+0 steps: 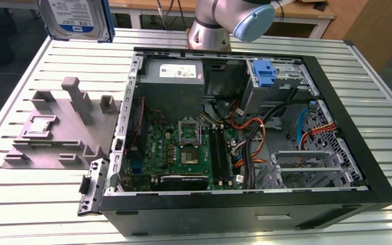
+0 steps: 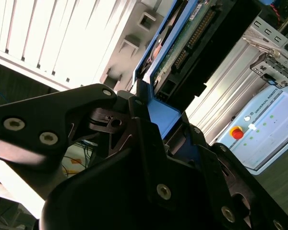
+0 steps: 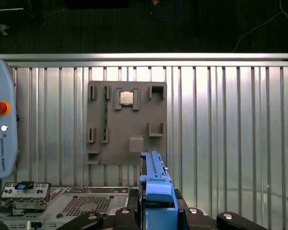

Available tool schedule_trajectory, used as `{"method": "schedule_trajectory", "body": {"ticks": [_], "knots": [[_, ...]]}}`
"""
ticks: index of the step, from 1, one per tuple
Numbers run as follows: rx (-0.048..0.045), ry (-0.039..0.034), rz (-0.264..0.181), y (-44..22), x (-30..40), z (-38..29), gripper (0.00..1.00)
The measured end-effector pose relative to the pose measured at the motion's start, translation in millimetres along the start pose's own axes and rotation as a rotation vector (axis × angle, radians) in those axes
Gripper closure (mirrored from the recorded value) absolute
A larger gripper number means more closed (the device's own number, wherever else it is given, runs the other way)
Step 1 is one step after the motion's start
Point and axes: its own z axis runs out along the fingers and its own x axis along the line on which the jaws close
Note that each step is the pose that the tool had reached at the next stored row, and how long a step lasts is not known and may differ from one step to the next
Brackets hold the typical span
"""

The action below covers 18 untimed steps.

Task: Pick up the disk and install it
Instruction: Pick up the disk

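**Hard drive gripped and in the air, not yet in the case**

- Slatted metal table (image 1: 39, 204) carries everything.
- The open PC case (image 1: 380, 189) lies on its side and takes up most of the table towards the exterior view's right. Inside are the power supply (image 1: 172, 74), motherboard (image 1: 175, 148), a drive cage (image 1: 305, 166) and a loose cable bundle (image 1: 250, 138).
- Grey fixture plate (image 1: 53, 138) sits near the table edge on the exterior view's left, just beside the case.
- Hard drive (image 1: 77, 18) hangs above the table corner at the exterior view's upper left. It is clear of the plate and well apart from the case.
- Gripper (image 2: 156, 117) is clamped on one end of the drive's blue carrier frame (image 3: 156, 187). The rest of the drive overhangs.

Risks, as I judge them:
- The grip is on plastic at one end only, so the drive could pivot or slip if it swings.
- The orange and black cables lie close to the cage and could snag the frame.
- A tilted approach could clip the case wall or jam in the cage rails.
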Motion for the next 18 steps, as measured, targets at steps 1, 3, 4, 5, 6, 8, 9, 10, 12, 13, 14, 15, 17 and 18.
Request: {"method": "schedule_trajectory", "body": {"ticks": [1, 3, 4, 5, 6, 8, 9, 10, 12, 13, 14, 15, 17, 18], "knots": [[0.0000, 0.0000, 0.000, -0.2, 0.0, 0.0, 0.63], [0.0000, 0.0000, 0.000, -0.7, 0.0, 0.0, 0.63], [0.0000, 0.0000, 0.000, -0.9, 0.0, 0.0, 0.63], [0.0000, 0.0000, 0.000, -1.2, 0.0, 0.0, 0.63], [0.0000, 0.0000, 0.000, -1.4, -0.1, 0.0, 0.63], [0.0000, 0.0000, 0.000, -1.9, 0.0, 0.0, 0.63], [0.0000, 0.0000, 0.000, -2.2, -0.1, 0.0, 0.63], [0.0000, 0.0000, 0.000, -2.4, -0.1, 0.0, 0.63], [0.0000, -0.0001, 0.000, -2.8, -0.1, 0.0, 0.63], [0.0000, 0.0000, 0.000, -3.1, -0.1, 0.0, 0.63], [0.0000, 0.0000, 0.000, -3.3, -0.1, 0.0, 0.63], [0.0000, 0.0000, 0.000, -3.6, -0.1, 0.0, 0.63], [-0.0001, 0.0000, 0.000, -4.1, -0.1, 0.0, 0.63], [0.0000, 0.0000, 0.000, -4.4, -0.1, 0.0, 0.63]]}}
